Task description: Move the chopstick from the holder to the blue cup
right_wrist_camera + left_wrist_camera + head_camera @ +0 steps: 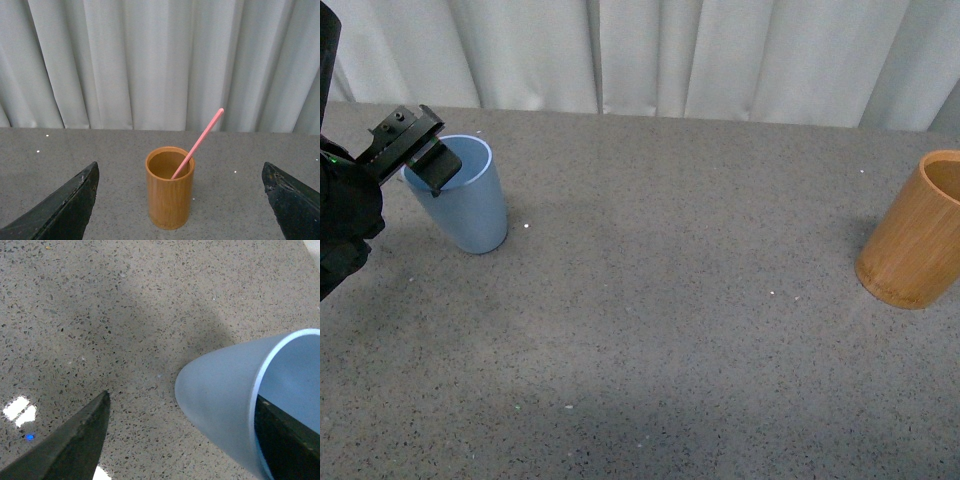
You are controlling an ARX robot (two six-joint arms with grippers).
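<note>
The pink chopstick [198, 143] leans in the bamboo holder [170, 195], which stands on the grey worktop [670, 300] well apart from the blue cup [460, 205]. The right fingers [65, 207] are spread wide, facing the holder — gripping nothing. The left fingers [75, 442] are parted too — one inside the cup's rim, one outside.

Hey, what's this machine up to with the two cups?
A two-armed robot is meant to move the pink chopstick from the bamboo holder to the blue cup. The chopstick leans in the holder, not yet picked up. The right gripper is open and faces the holder without touching it. The left gripper is open at the cup's rim, with one finger inside it.
</note>
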